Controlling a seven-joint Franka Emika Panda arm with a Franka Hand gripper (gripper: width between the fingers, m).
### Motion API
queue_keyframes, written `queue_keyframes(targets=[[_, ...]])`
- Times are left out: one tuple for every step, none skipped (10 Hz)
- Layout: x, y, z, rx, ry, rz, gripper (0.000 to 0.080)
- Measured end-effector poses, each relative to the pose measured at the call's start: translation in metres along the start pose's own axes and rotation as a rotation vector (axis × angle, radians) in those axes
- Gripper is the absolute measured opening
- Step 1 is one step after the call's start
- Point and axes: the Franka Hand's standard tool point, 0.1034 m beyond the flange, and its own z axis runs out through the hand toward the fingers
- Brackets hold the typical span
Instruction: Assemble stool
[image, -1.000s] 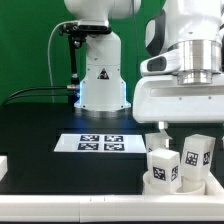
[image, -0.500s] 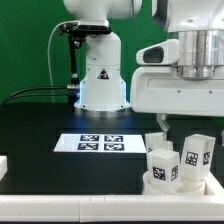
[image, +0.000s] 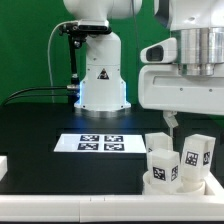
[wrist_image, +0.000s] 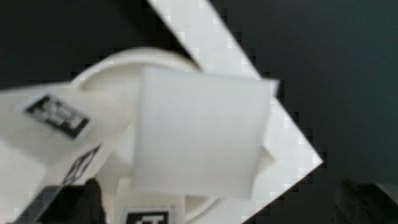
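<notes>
i see the stool (image: 176, 166) at the lower right of the exterior frame, on the black table (image: 40, 125): round seat (image: 176, 186) at the bottom with chunky tagged legs (image: 162, 166) standing upright on it. the fingers (image: 171, 123) hang above the legs, right of centre, not touching them as far as i can tell. one thin fingertip shows under the big white wrist housing; finger spread, cannot tell. the marker board (image: 100, 143) lies flat at mid frame, left of the stool. wrist view: a blurry white leg (wrist_image: 199, 130) fills the centre, seat (wrist_image: 107, 80) behind it; dark finger tips (wrist_image: 57, 203) at the lower corners, clear of the leg.
</notes>
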Motion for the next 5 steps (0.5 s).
queue_keyframes(targets=[[0.001, 0.000, 0.001, 0.013, 0.002, 0.026, 0.0648], [0.001, 0.002, 0.006, 0.016, 0.017, 0.031, 0.0648], [-0.004, 0.003, 0.012, 0.010, 0.018, 0.032, 0.0648], [-0.007, 0.002, 0.015, 0.007, 0.016, 0.030, 0.0648], [-0.007, 0.004, 0.017, 0.001, 0.015, 0.026, 0.0648]])
